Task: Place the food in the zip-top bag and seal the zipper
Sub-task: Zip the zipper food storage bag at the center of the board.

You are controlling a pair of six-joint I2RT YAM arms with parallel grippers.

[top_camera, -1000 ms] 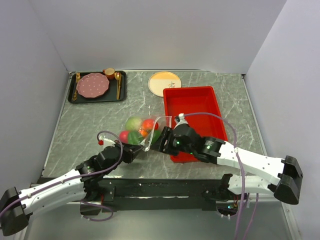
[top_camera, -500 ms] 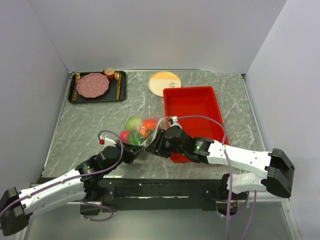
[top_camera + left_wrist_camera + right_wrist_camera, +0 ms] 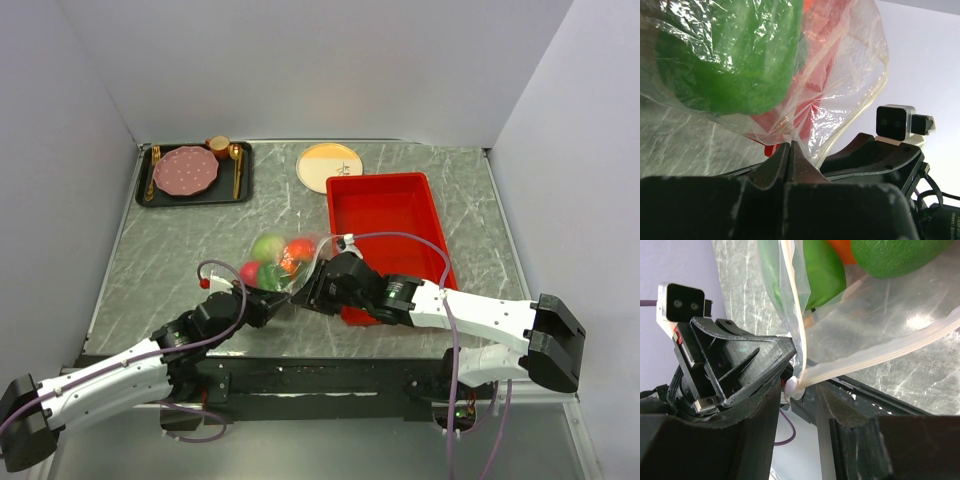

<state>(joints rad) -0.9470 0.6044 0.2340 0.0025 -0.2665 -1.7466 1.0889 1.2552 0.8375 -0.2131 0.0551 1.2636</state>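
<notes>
**Desk:** What does the bag look like from your end?

**Me:** I've got the zip-top bag [image 3: 300, 262] lying on the grey veined table [image 3: 150, 260], right up against the left wall of the red tray [image 3: 385, 182]. It's thin clear film, crinkled and glossy. The food [image 3: 268, 246] is inside it: smooth round pieces in light green, dark green, red and orange, all bunched together. On my left wrist camera one green piece [image 3: 730, 60] bulges hard against the plastic.

**Desk:** And the jaws?

**Me:** The left gripper [image 3: 790, 146] is fully closed, with a pleat of the bag's film pinched between its tips. The right gripper [image 3: 799, 390] is down to a narrow slot, and the end of the zipper [image 3: 880, 352] sits in it, not yet clamped. That zipper is a pale, thick, ridged strip, and it curves away to the right.

**Desk:** Is anything in the way?

**Me:** The two grippers sit nose to nose at the bag's near edge, and from overhead their black bodies hide that corner. In the far left corner there's a black tray [image 3: 143, 188] with a scalloped pink plate [image 3: 185, 170], gold cutlery [image 3: 237, 170] and a cup [image 3: 218, 146]. A round yellow-rimmed plate [image 3: 330, 166] sits behind the red tray. All of those are well apart from the bag.
</notes>
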